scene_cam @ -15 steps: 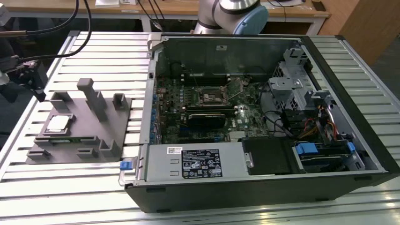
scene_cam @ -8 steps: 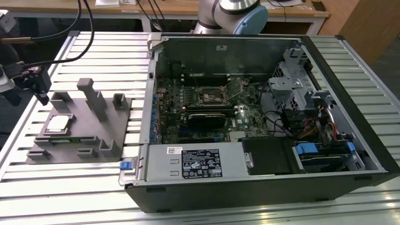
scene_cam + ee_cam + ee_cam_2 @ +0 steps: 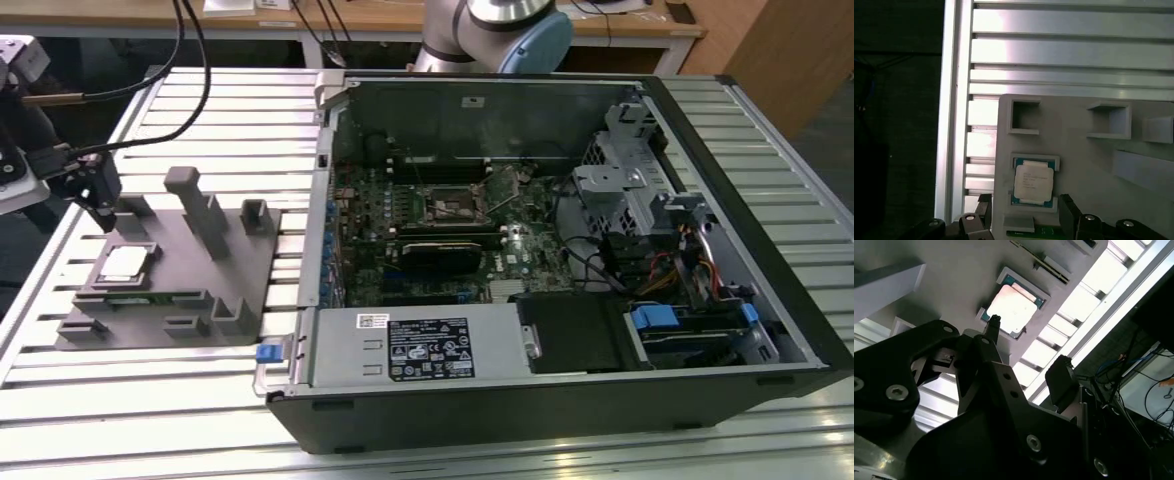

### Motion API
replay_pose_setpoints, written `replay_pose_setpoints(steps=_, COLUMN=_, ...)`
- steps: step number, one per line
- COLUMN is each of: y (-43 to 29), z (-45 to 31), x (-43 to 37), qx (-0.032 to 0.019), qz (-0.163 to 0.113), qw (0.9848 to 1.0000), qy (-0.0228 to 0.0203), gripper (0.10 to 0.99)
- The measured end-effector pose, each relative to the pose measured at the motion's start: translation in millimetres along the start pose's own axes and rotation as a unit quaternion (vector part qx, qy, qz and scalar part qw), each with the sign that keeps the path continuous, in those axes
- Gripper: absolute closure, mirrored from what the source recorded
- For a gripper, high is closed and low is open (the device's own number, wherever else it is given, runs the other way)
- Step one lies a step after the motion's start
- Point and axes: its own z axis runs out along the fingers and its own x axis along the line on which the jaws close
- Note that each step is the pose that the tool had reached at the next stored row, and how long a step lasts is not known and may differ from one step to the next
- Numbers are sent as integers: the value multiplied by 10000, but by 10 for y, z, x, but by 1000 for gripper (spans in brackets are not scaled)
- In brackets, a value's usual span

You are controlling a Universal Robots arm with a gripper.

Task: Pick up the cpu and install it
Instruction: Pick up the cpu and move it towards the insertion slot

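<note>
The cpu (image 3: 123,265), a small square chip with a pale metal top, lies flat in a recess of the grey plastic fixture (image 3: 174,292) on the exterior view's left. My gripper (image 3: 103,212) hangs just above and behind it. In both wrist views the two dark fingers stand apart with nothing between them: the gripper (image 3: 1024,204) is open, a little short of the cpu (image 3: 1033,181). In the second wrist view one fingertip (image 3: 994,320) points at the edge of the cpu (image 3: 1013,306). The dark square socket (image 3: 451,206) sits on the motherboard inside the case.
An open computer case (image 3: 747,180) lies on its side on the slatted aluminium table (image 3: 160,420), right of the fixture. Upright grey blocks (image 3: 200,210) rise from the fixture close to the gripper. Cables (image 3: 187,60) hang at the back left.
</note>
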Motion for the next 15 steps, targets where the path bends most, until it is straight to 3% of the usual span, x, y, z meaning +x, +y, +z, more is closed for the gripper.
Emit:
replay_pose_setpoints(steps=7, y=-4, z=96, x=-6, qx=0, qz=0, qw=10000, qy=1, gripper=439)
replay_pose_setpoints(steps=15, y=-6, z=132, x=-41, qx=0, qz=0, qw=10000, qy=0, gripper=439)
